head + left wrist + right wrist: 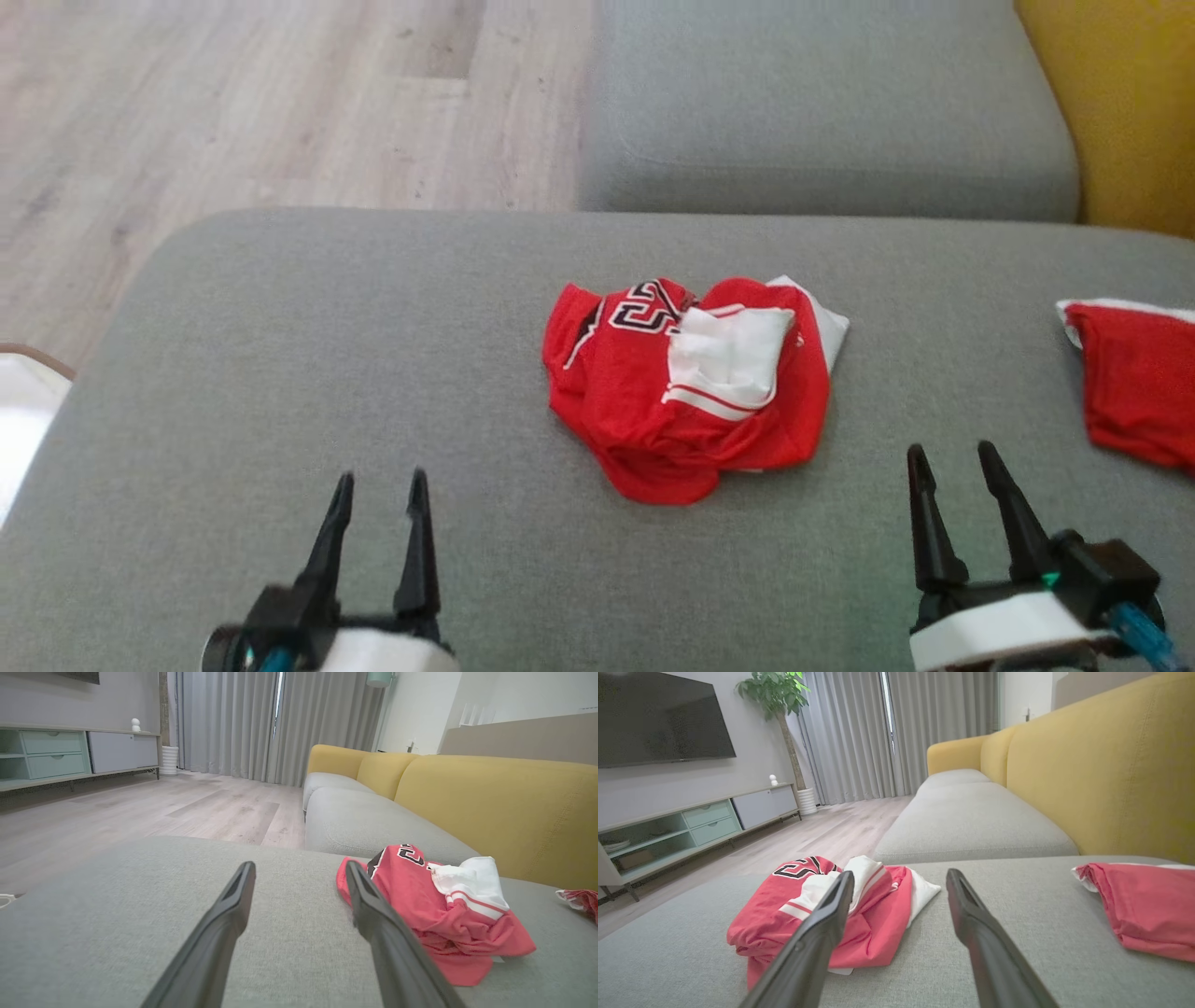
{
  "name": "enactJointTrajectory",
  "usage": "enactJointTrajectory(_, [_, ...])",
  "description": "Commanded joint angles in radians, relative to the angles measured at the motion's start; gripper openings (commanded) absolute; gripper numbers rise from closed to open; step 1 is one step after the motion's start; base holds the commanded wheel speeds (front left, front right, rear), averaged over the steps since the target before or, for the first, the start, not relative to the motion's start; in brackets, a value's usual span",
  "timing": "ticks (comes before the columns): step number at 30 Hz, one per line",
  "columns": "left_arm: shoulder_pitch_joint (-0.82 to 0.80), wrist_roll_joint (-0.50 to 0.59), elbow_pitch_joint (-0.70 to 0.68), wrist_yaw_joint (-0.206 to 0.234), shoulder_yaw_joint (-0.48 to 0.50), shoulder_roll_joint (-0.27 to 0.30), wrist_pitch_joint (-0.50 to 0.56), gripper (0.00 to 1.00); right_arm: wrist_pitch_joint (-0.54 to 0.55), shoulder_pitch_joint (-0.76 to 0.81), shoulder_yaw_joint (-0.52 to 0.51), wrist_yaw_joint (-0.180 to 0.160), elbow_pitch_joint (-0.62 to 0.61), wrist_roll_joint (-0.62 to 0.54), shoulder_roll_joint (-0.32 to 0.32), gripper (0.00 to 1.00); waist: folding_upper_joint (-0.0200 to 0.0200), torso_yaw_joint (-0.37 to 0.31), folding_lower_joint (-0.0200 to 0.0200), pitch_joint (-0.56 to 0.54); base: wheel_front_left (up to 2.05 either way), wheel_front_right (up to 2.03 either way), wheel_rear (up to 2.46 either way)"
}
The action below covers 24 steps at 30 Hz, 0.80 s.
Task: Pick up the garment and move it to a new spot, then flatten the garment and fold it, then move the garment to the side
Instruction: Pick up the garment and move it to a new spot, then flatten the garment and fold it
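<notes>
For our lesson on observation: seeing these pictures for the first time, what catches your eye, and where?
The crumpled red and white garment lies in the middle of the grey seat cushion. A second red garment lies to its right, at the head view's edge. The left end effector and right end effector are open and empty, low in that view.

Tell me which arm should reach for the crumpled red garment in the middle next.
Probably right: the right gripper, open, sits nearer the garment than the left gripper, also open.
</notes>
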Motion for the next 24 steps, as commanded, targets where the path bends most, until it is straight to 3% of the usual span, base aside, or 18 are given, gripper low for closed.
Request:
enactJointTrajectory(1, [-0.025,0.014,-0.053,0.003,0.051,0.0,-0.01,1.0,-0.011,-0.024,0.015,-0.001,-0.031,0.007,-0.005,1.0,-0.0001,0.013,0.0002,-0.012,0.0,0.0,0.0])
enactJointTrajectory(8, [0.094,0.103,-0.128,-0.019,0.11,-0.03,-0.01,1.0,-0.011,0.003,0.002,-0.001,-0.037,0.012,-0.005,1.0,-0.0001,0.032,0.0002,-0.024,0.0,0.0,0.0])
enactJointTrajectory(24, [0.101,0.178,-0.127,-0.073,0.164,-0.067,-0.01,1.0,-0.011,0.011,0.007,-0.001,-0.031,-0.009,-0.005,1.0,-0.0001,0.022,0.0002,-0.019,0.0,0.0,0.0])
